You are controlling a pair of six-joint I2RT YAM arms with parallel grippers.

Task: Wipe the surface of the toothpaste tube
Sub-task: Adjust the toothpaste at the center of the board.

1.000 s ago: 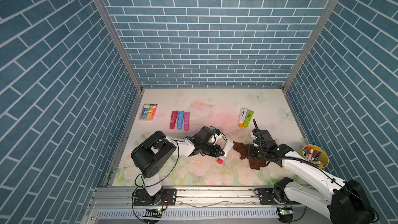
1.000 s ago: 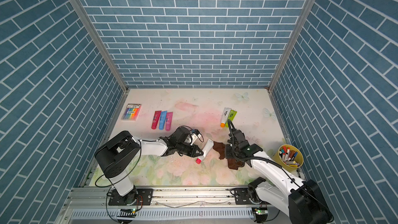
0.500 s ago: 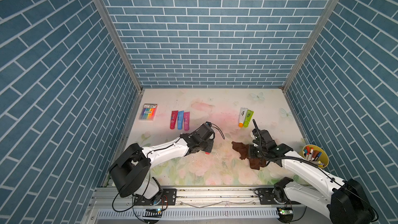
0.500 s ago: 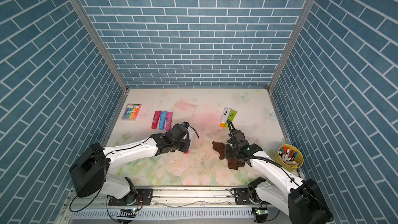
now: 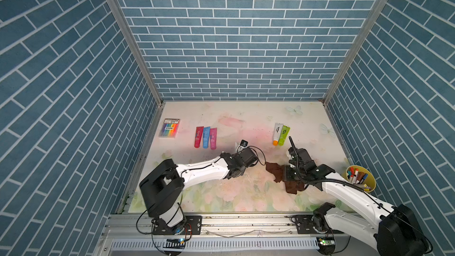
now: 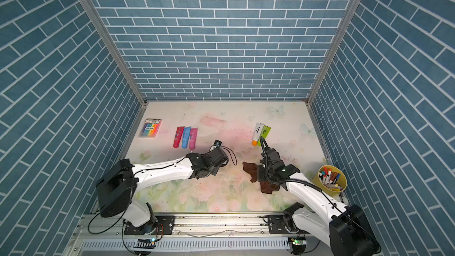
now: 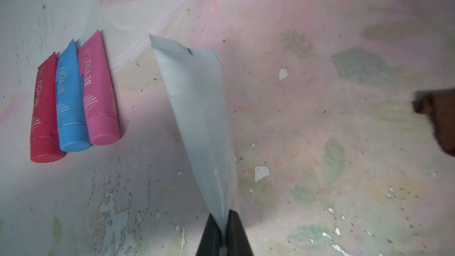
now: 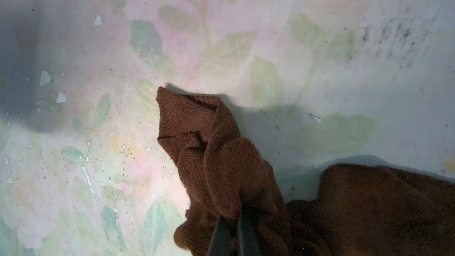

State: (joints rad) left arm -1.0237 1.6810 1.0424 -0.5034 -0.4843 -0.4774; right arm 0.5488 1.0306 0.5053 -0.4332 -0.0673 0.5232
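- Floral tabletop (image 5: 234, 124) is shared by both arms, near centre
- toothpaste tube (image 7: 197, 109) is pinched by left gripper (image 7: 223, 225) (raised, likely exposing its faces)
- brown cloth (image 8: 221, 163) is clamped in right gripper (image 8: 234, 227) for wiping

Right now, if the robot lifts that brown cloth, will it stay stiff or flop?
Probably flop: the brown cloth folds and bunches where the right jaws pinch it. Probably grippy too, since its weave looks fuzzy. It likely won't roll, lying crumpled.
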